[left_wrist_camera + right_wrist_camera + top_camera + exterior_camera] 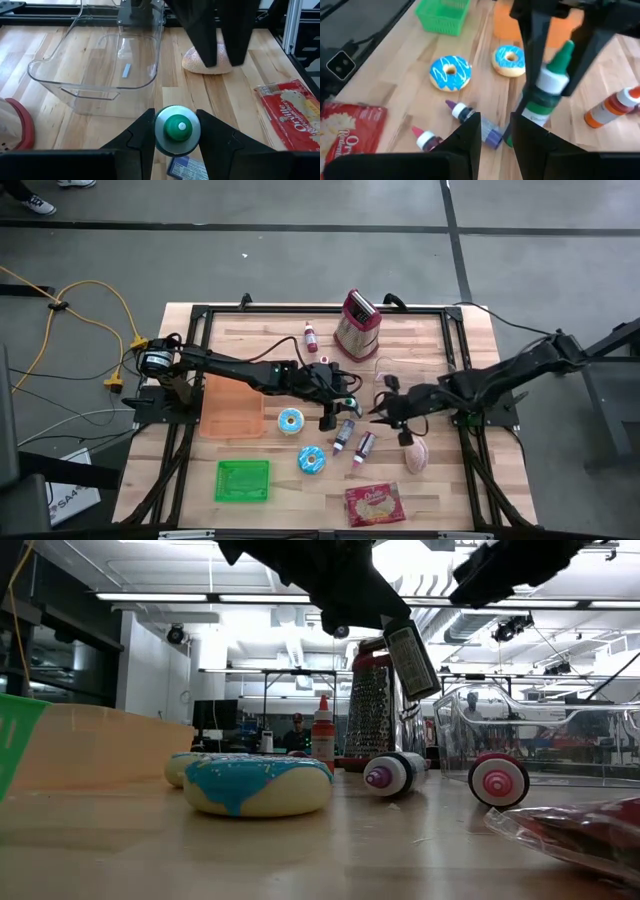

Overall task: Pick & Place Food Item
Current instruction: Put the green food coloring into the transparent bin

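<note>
Green-capped bottle (178,131) sat pinched in the left gripper (338,402) mid-table, long axis pointing at the clear bin (100,65); right gripper (386,409) hovered beside, fingers narrowly parted, empty.

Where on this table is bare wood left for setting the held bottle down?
Free: the strip between the green basket and popcorn bag, and the back-left corner by the orange bin. Crowded: the middle, around the donuts, lying bottles and both grippers.
</note>
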